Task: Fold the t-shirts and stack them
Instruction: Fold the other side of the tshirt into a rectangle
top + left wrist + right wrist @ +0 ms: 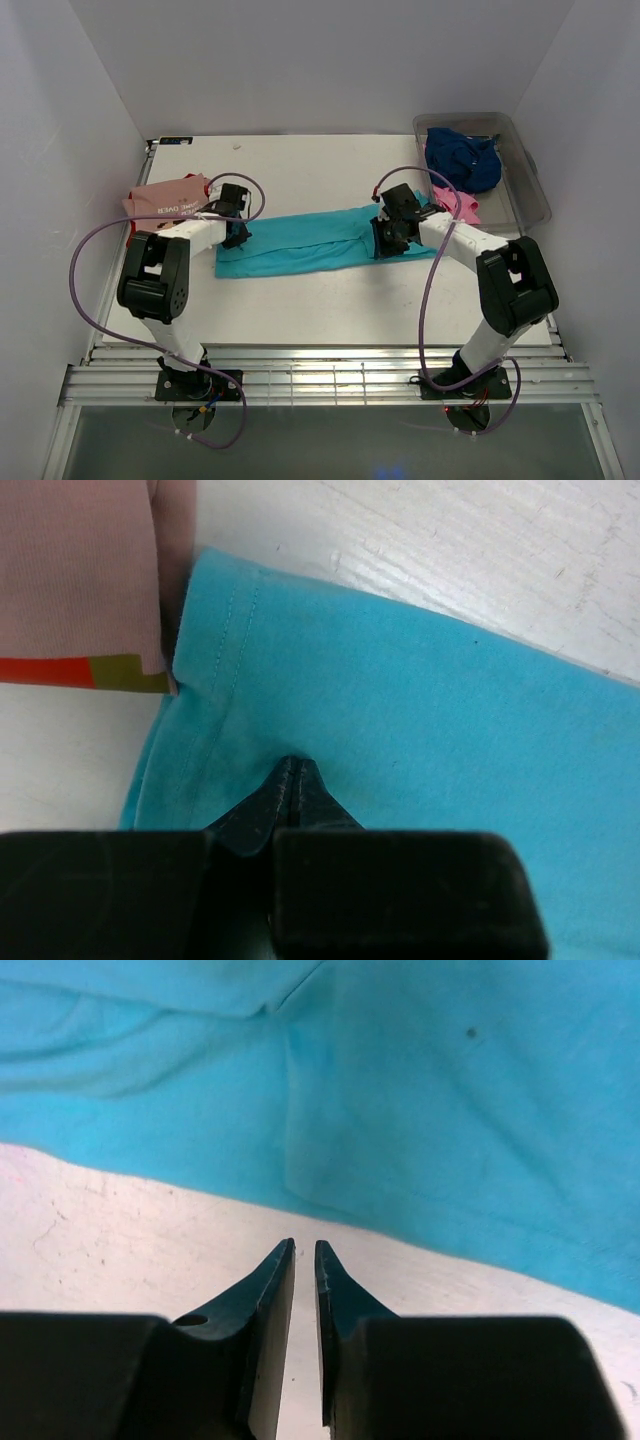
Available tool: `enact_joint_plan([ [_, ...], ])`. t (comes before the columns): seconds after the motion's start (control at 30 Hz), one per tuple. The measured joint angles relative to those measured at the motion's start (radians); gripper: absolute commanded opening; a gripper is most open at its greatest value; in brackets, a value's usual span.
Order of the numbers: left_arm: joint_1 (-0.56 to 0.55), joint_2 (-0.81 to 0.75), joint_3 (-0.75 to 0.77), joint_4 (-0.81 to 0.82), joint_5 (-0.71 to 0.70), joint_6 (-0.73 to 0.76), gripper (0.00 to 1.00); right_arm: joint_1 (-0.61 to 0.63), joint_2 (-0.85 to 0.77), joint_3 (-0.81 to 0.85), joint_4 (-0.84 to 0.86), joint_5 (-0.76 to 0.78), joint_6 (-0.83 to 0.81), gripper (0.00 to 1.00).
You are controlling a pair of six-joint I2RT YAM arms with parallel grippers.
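The table point(330, 310) carries one garment in work. The turquoise t-shirt point(300, 245) lies across its middle as a long, narrow band running left to right, apparently already folded lengthwise. A clear tub point(537, 200) stands at the far right corner, holding a navy t-shirt point(462, 158) and a bright pink t-shirt point(458, 205) that hangs over its near edge. Neither is folded. At the far left, a salmon-pink t-shirt point(165, 200) lies folded, its near edge just beside the left end of the turquoise band.

The left gripper point(236, 222) sits on that left end. In its wrist view the left gripper point(295, 770) has its jaws clenched tip to tip, resting on the cloth close to the stitched hem. Whether a pinch of cloth is caught between them cannot be told. The right gripper point(385, 235) is at the right end. In its wrist view the right gripper point(305, 1245) has its jaws all but closed, with a thin slit between them and nothing in them. It hovers over bare table just short of the shirt's near edge.

Judgement: the step in hand is the folding of the turquoise shirt, and the crosswise fold is not yet done. The next move calls for a firm hold on both layers at one end, carried evenly over the other. The right jaws must part before they can take any cloth. The thin fabric may slip or drag out of square.
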Motion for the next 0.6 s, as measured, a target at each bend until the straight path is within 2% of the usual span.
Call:
enact_joint_plan([
  [0.17, 0.000, -0.028, -0.025, -0.015, 0.001, 0.000, 0.00, 0.026, -0.056, -0.034, -0.023, -0.006, 0.017, 0.21],
  [0.27, 0.000, -0.051, -0.036, -0.032, 0.005, 0.001, 0.00, 0.026, -0.112, -0.023, -0.031, 0.047, 0.027, 0.21],
  [0.33, -0.001, -0.076, -0.037, -0.043, 0.008, 0.002, 0.00, 0.026, -0.126, 0.016, -0.046, 0.105, 0.028, 0.10],
  [0.37, -0.002, -0.093, -0.035, -0.046, 0.010, 0.003, 0.00, 0.025, -0.121, 0.046, -0.056, 0.138, 0.030, 0.08],
  [0.6, -0.018, -0.184, 0.017, -0.041, 0.011, 0.027, 0.00, 0.020, 0.037, 0.256, -0.082, 0.309, 0.048, 0.08],
])
